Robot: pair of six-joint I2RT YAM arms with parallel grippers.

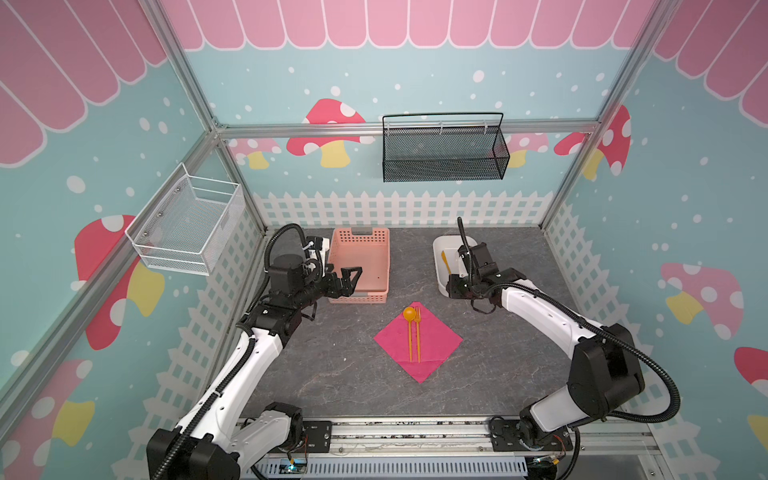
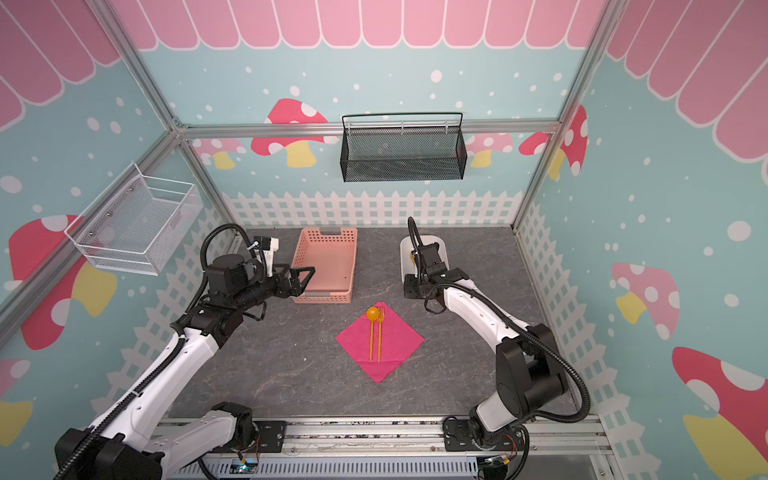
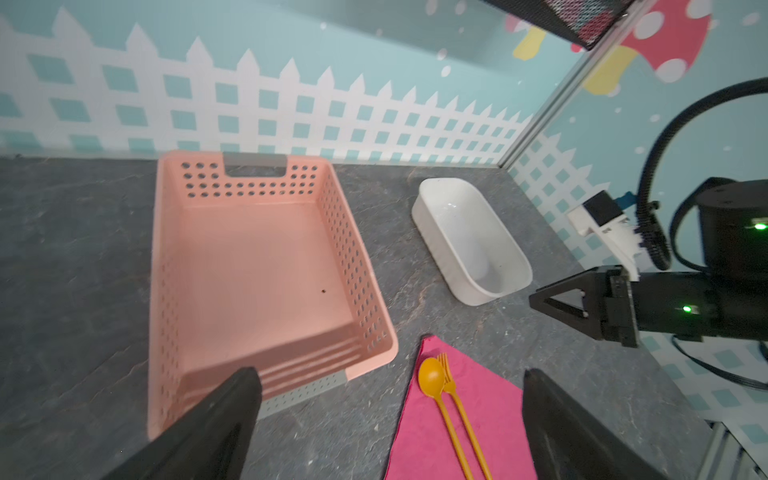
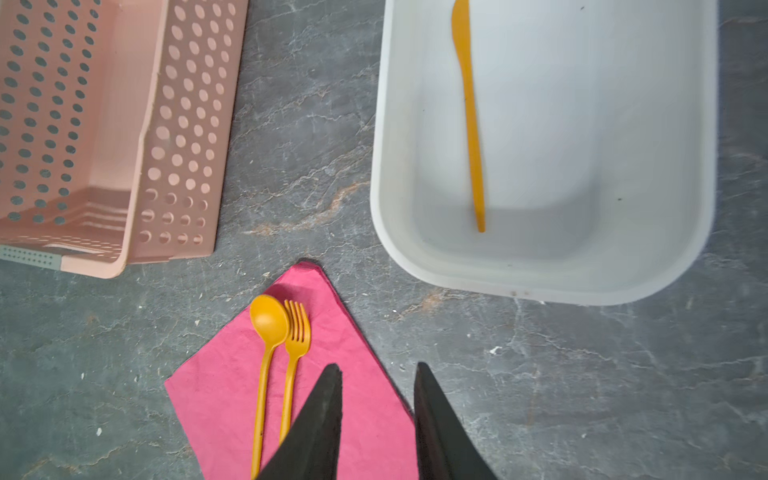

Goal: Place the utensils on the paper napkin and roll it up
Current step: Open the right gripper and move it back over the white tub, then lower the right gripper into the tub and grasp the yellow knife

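At the right gripper (image 4: 377,365), jaws partly apart with nothing between them; hovers by the edge of the paper napkin (image 4: 216,399), short of the white tub (image 4: 379,187). At the left gripper (image 3: 388,372), jaws spread wide and empty, held beside the pink basket (image 3: 249,266), clear of the work

Outward from there: spoon (image 4: 269,320) and fork (image 4: 297,332) side by side on the napkin, handles parallel, heads toward its far corner. Third of the utensils, the knife (image 4: 469,124), alone on the tub floor, lying lengthwise, nearer one long wall

Step in hand, by the look of it: fetch the knife. Reach forward over the rim, then drop straight down so neither finger clips the wall. Turn the wrist to set the jaws across the thin handle, not along it. Aim near mid-length for balance. Expect a flat, slippery piece lying flush on a smooth floor; bring the fingertips right down before closing. Lift clear of the rim before swinging back. Lay it beside the fork, parallel, without shunting the pair or dragging the light paper. Leave the rolling for afterwards
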